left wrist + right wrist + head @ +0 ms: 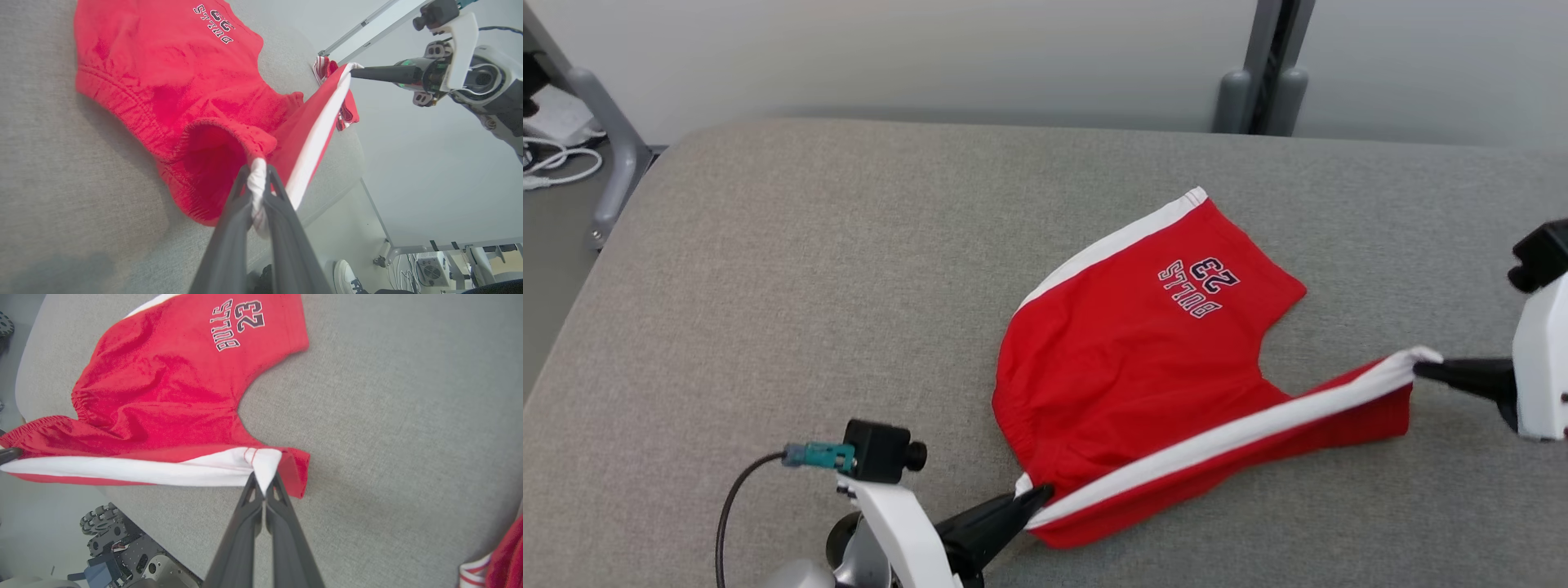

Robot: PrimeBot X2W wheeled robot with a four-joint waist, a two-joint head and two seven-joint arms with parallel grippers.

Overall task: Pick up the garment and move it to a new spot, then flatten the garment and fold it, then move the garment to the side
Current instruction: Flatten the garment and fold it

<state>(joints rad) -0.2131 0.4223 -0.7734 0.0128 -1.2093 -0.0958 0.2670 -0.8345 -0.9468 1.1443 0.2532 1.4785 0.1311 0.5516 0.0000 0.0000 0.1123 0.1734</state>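
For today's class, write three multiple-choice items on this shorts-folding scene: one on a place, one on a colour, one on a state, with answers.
1. Where does the right gripper grip the shorts? A) the printed number B) the hem end of the side stripe C) the crotch
2. What colour is the side stripe? A) blue B) white C) black
3. The left gripper is: A) open B) shut on nothing C) shut on the shorts
Answers: 1 B, it pinches the stripe at the hem; 2 B, white against red cloth; 3 C, cloth sits clamped in its tip.
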